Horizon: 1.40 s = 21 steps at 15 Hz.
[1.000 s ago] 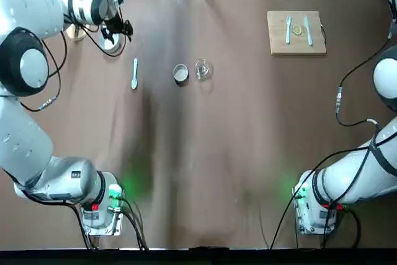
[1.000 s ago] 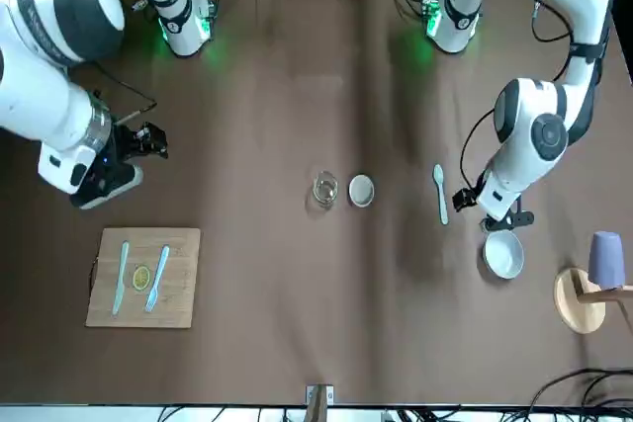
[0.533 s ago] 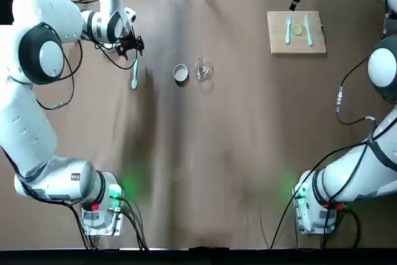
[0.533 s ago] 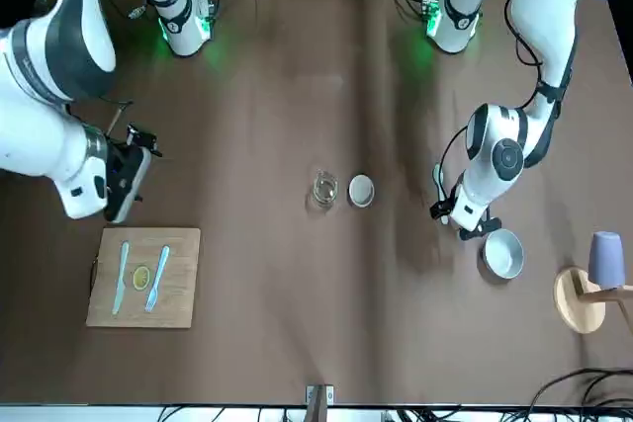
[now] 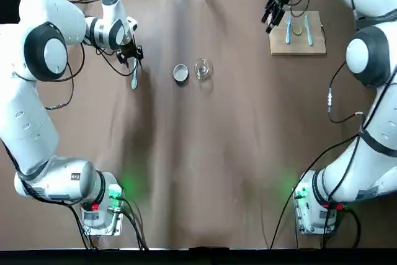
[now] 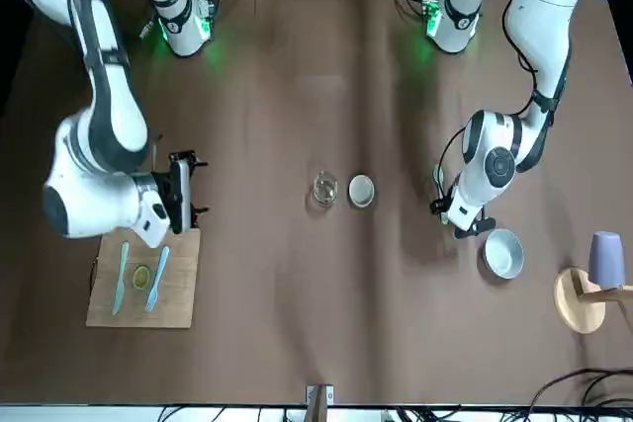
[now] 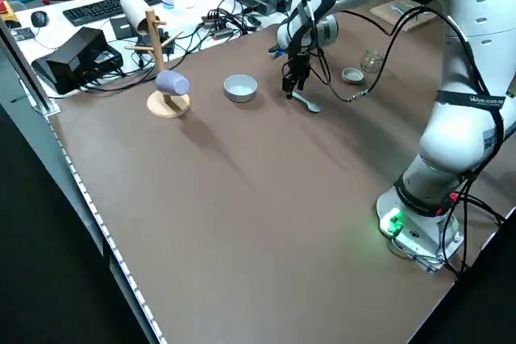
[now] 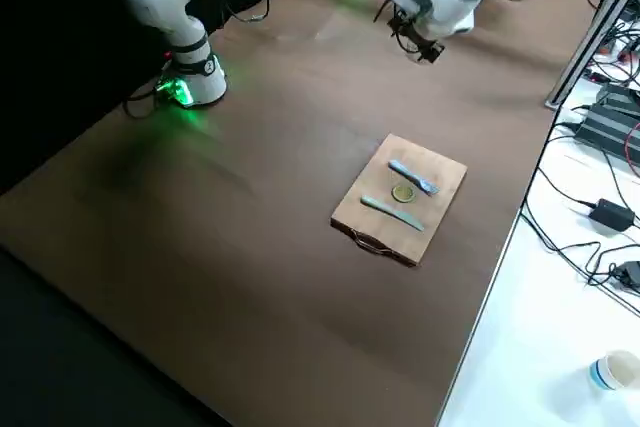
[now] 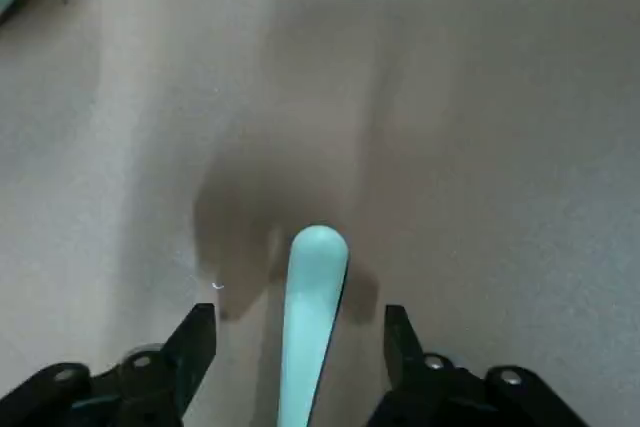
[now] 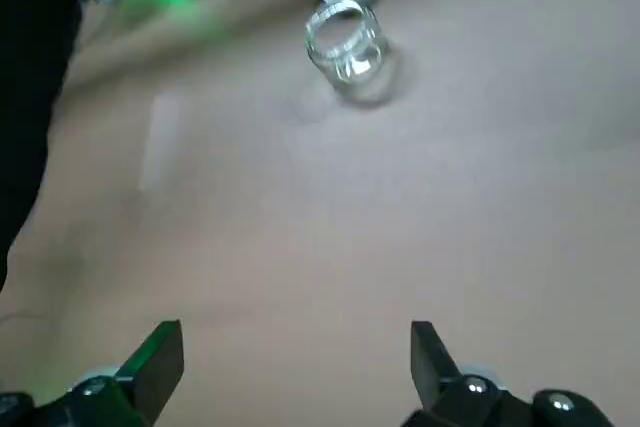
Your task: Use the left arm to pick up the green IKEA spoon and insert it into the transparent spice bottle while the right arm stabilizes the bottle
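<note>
The slim, pale mint-green plastic spoon (image 5: 134,77) is lying flat on the brown table (image 5: 205,153), and the left arm's dark 2-finger gripper (image 5: 131,58) is poised directly over the far end of its handle. The spoon's long axis is running toward and away from the robot in the top view, with the oval bowl nearer the bases. In the left wrist view the spoon (image 9: 308,327) is sitting in the gap between the 2 fingers (image 9: 195,347), which are spread apart and not yet touching it, so the axis is lying across the closing direction, which looks well suited to a pinch on the handle.

The small clear glass spice bottle (image 5: 202,69) is standing upright near the table's centre, to the right of the spoon, with a grey round lid-like cup (image 5: 180,73) just beside it on the spoon's side.

The right arm's gripper (image 5: 273,5) is hovering well apart from the bottle, near the wooden board (image 5: 316,44) at the far right. Its fingers (image 10: 160,357) are released and empty, and the bottle (image 10: 345,47) is showing far ahead of them.
</note>
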Each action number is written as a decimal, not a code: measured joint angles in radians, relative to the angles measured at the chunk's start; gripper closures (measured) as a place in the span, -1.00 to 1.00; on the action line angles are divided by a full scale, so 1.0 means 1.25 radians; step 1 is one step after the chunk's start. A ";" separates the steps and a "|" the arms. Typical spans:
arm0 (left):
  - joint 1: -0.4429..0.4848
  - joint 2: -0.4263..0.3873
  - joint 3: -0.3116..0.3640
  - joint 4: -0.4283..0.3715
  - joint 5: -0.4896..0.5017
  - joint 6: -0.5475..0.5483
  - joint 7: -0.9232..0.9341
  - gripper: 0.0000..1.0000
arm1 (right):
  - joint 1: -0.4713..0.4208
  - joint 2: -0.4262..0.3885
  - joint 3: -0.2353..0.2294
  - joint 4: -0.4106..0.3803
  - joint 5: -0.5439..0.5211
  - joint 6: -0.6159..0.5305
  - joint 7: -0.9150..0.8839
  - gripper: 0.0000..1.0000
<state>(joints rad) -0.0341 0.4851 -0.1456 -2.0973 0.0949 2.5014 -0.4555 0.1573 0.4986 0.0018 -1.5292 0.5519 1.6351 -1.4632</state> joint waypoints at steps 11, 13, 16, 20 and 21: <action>-0.003 0.006 -0.003 0.002 0.002 0.001 -0.018 0.55 | 0.156 0.068 0.007 -0.214 0.345 0.362 -0.197 -1.00; -0.004 0.006 -0.004 0.003 0.005 0.001 -0.017 0.55 | 0.194 0.068 0.007 -0.238 0.387 0.399 -0.284 -1.00; -0.006 0.002 -0.004 0.014 0.052 -0.001 -0.015 0.55 | 0.232 0.074 0.007 -0.249 0.458 0.408 -0.436 -1.00; -0.007 -0.036 -0.027 0.065 0.079 -0.072 -0.004 0.55 | 0.248 0.131 0.007 -0.251 0.675 0.409 -0.691 -1.00; -0.008 -0.049 -0.038 0.079 0.079 -0.095 -0.002 0.55 | 0.249 0.144 0.007 -0.251 0.719 0.409 -0.721 -1.00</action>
<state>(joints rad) -0.0442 0.4233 -0.1932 -1.9988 0.1937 2.3822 -0.4585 0.4690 0.6785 0.0103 -1.8424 1.4506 2.1458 -2.3650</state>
